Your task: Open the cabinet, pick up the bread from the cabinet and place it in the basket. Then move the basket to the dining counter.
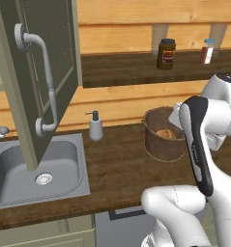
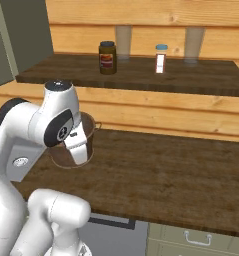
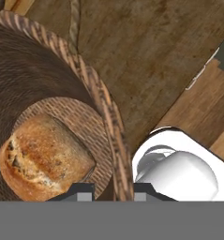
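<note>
Now the gripper [image 3: 113, 193] is pinching the basket's [image 1: 161, 144] rim, one finger inside and one outside, jaws narrow. Bread [image 3: 43, 157] is lying on the basket's floor. Basket is sitting on the wooden counter [image 1: 117, 169] right of the soap bottle [image 1: 95, 126]; cabinet [image 1: 44, 72] door is standing open.

Bare counter [image 2: 161, 165] right of the basket [image 1: 163, 144].
</note>
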